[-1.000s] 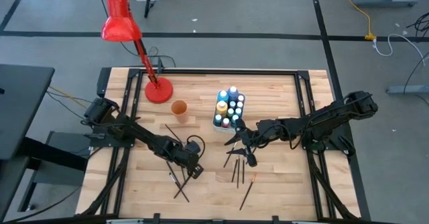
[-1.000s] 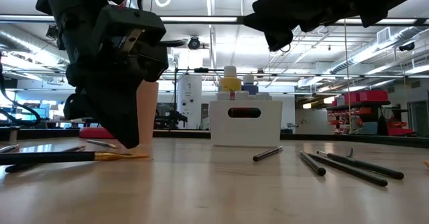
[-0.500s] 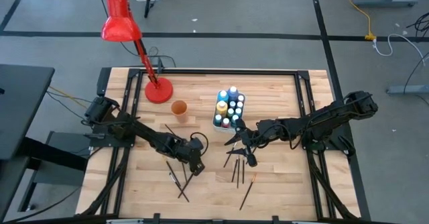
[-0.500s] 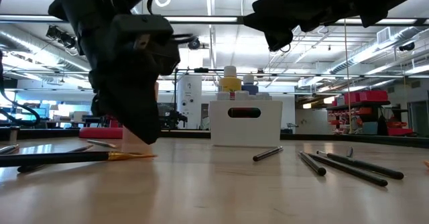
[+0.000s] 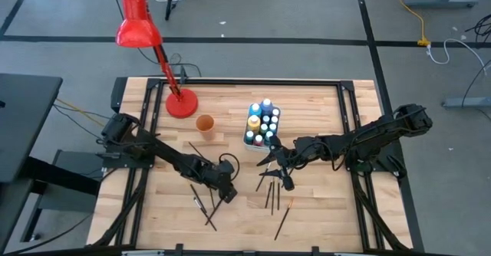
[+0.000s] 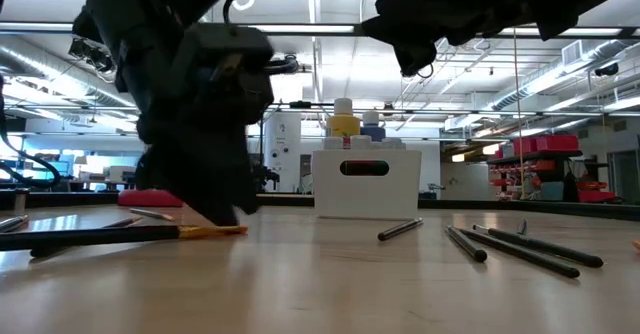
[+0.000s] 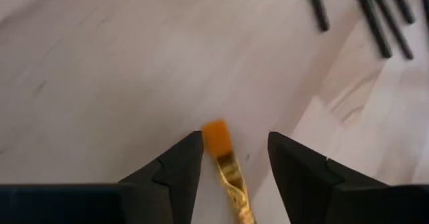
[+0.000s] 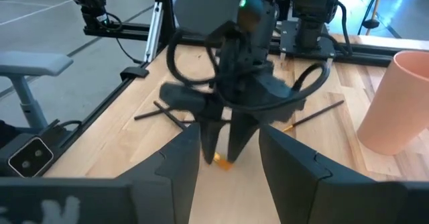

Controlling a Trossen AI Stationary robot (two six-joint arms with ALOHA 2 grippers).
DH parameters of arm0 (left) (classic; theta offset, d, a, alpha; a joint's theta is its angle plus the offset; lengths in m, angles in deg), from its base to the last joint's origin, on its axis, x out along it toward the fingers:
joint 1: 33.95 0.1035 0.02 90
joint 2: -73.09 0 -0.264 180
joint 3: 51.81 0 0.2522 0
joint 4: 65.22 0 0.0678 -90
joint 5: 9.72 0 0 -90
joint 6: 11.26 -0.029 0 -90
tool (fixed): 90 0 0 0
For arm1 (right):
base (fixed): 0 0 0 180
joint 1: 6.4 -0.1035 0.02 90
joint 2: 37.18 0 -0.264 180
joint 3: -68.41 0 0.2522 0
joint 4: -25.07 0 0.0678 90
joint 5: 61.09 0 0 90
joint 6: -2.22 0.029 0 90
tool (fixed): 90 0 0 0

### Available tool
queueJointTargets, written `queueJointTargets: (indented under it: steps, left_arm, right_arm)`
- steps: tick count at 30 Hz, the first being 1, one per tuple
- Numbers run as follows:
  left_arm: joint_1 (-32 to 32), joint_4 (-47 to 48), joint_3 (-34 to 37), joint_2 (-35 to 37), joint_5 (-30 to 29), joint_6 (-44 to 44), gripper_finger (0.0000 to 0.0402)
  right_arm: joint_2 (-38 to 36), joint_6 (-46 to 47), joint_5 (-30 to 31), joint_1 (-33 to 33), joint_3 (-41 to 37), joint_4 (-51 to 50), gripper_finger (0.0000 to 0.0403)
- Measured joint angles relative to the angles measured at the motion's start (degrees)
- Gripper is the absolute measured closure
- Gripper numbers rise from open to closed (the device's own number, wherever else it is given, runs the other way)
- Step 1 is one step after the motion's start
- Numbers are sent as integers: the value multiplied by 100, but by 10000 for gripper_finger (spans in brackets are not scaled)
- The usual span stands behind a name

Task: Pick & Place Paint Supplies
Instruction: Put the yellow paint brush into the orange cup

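Note:
My left gripper (image 5: 226,192) is low over the table's near left part and is open. Its fingers stand on either side of the orange bristle end (image 7: 216,135) of a brush (image 6: 150,233) that lies flat on the wood, with a gap on both sides. My right gripper (image 5: 274,161) hangs open above the table's middle with nothing between its fingers (image 8: 228,150). Paint bottles with white caps stand in a white bin (image 5: 261,124). Several dark brushes (image 5: 271,193) lie loose on the table near its front.
A peach cup (image 5: 205,123) stands left of the bin. A red desk lamp (image 5: 181,103) has its base at the far left. More brushes (image 5: 205,208) lie near my left gripper. Bare wood shows along the table's far edge and at its right.
My left gripper has opened from shut and has edged toward the table's right, staying low over the orange-tipped brush. That brush has slid a little the same way along the table.

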Motion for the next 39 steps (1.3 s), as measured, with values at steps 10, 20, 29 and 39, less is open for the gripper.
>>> queueJointTargets:
  steps: [10,20,29,39]
  left_arm:
    - [2,-137,-19,-280,14,-781,244]
    - [0,-165,-1,-318,-318,-1344,293]
    - [4,-125,14,-341,-889,-1249,390]
    - [9,-127,21,-257,-1100,-1497,397]
  right_arm:
    - [117,-61,0,0,0,68,246]
    - [116,0,-4,-2,0,112,246]
    - [116,11,-15,-2,0,112,246]
    - [116,9,-15,-2,0,63,246]
